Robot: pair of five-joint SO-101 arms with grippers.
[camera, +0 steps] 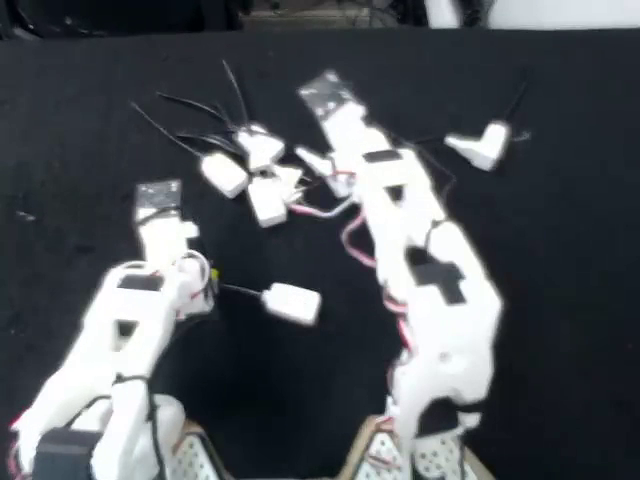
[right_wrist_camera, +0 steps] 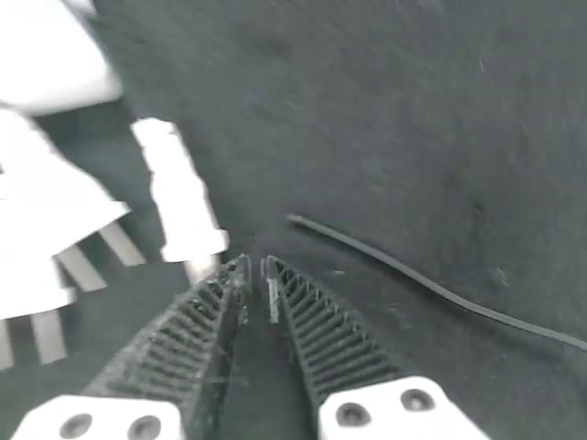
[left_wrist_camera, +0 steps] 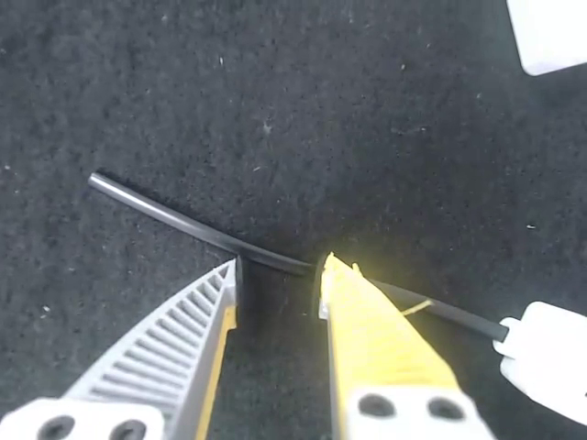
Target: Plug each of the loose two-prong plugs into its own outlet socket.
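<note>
High view, white pieces: seven are counted on the black cloth (camera: 560,300); which are plugs and which are sockets cannot be told.
Cluster (camera: 266,198): five of the seven are gathered at the middle of the table, just beside the forward end of the right arm (camera: 420,250).
Lone piece (camera: 291,303): one piece is laid apart, between the two arms, with its black cord run toward the left arm (camera: 130,310).
Far piece (camera: 480,145): one piece is set alone, well apart from the cluster on the right side.
Thin cords (camera: 185,108): several are fanned out from the cluster toward the far left; an exact count cannot be made.
Arms: two are counted, both white.
Left gripper (left_wrist_camera: 275,270): it is narrowly parted, with one grey finger and one yellow finger placed either side of a black cord (left_wrist_camera: 165,213). The cord is seen crossing the gap at the tips. Whether it is pinched cannot be told.
Right gripper (right_wrist_camera: 255,268): its fingers are drawn almost together, with only a slit between them, and nothing is held.
Stubby white plug (right_wrist_camera: 179,197): it is seen just beyond the right fingertips, apart from them.
Metal prongs (right_wrist_camera: 78,266): flat prongs of neighbouring white pieces are seen beside that plug.
Second cord (right_wrist_camera: 413,275): a thin black one is laid on the cloth near the right fingertips, untouched.
</note>
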